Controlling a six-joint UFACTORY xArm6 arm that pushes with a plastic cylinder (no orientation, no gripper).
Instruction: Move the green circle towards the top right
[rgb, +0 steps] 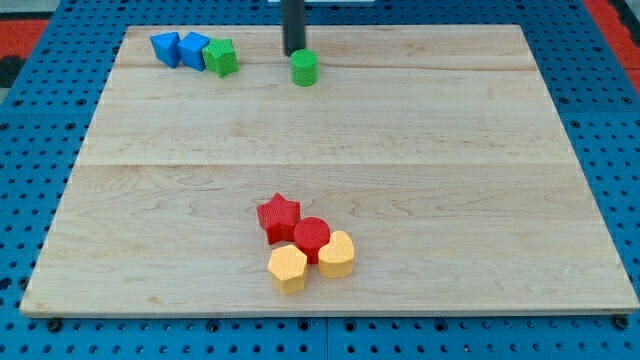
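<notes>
Your end effector, a plain rod with no jaws to open or close, grasps nothing; my tip (294, 53) stands just to the upper left of the green circle (305, 68), apparently touching or nearly so, near the top edge of the desk (450, 180). To drive it toward the top right, you probably need the tip lower on the circle's left flank first, then a steady push through its centre. The round, upright cylinder has no long axis and faces nowhere. Green star (221, 57) and two blue blocks (180, 49) sit well left of the tip.

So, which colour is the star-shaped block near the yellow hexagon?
Red star, clear in the camera view.
</notes>
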